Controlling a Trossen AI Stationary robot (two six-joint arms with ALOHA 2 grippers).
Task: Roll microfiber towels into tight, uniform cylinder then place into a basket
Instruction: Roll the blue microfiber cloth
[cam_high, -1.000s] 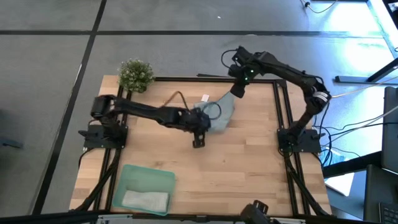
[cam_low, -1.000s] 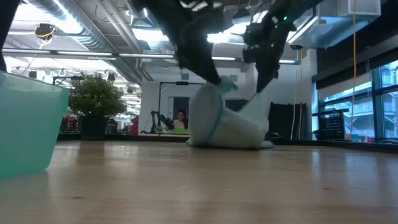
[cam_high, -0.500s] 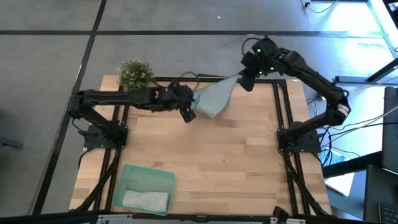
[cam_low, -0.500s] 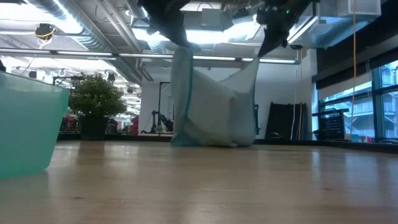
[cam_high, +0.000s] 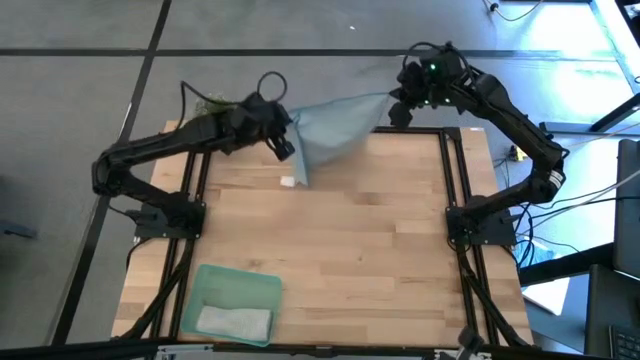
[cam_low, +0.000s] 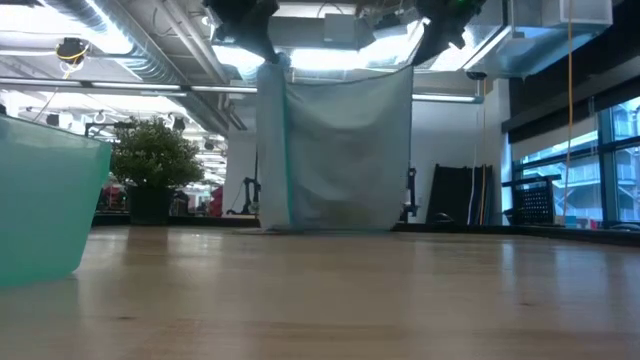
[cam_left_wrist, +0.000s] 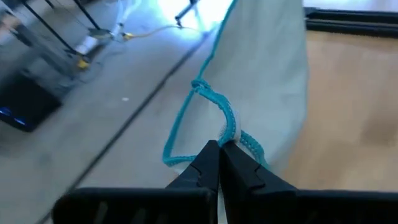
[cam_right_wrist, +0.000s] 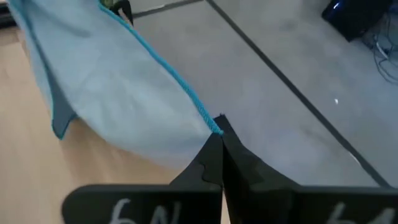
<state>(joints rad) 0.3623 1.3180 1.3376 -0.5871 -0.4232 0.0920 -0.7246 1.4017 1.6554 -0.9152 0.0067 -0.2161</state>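
A light blue microfiber towel (cam_high: 335, 125) is stretched between my two grippers over the table's far edge. In the low view it hangs as a flat sheet (cam_low: 335, 150), its lower edge (cam_low: 330, 226) down near the tabletop. My left gripper (cam_high: 288, 148) is shut on its left top corner. My right gripper (cam_high: 393, 112) is shut on its right top corner. The mint-green basket (cam_high: 262, 285) stands at the near left with a pale grey towel (cam_high: 235, 322) lying in it. My left gripper pinches the towel's teal-stitched edge (cam_left_wrist: 231, 127) at a top corner between its two shut fingers, slanting down from the left. The edge is bunched into a loop at the fingertips. The towel hangs below. My right gripper pinches the other top corner (cam_right_wrist: 213, 126) on the teal hem between its shut fingertips, slanting down from the right. The top edge runs fairly straight away toward the left gripper, and the cloth hangs below.
A small potted plant (cam_high: 205, 103) stands at the far left corner, partly under my left arm. Black frame rails (cam_high: 455, 180) run along the table's sides. The basket's wall (cam_low: 45, 200) fills the low view's left. Bare wood lies in the table's middle.
Both grippers have risen and drawn back toward the far edge, the left one also swinging toward the table's left. The towel, first a bunched heap on the table, has been lifted and spread out into a flat hanging sheet between them.
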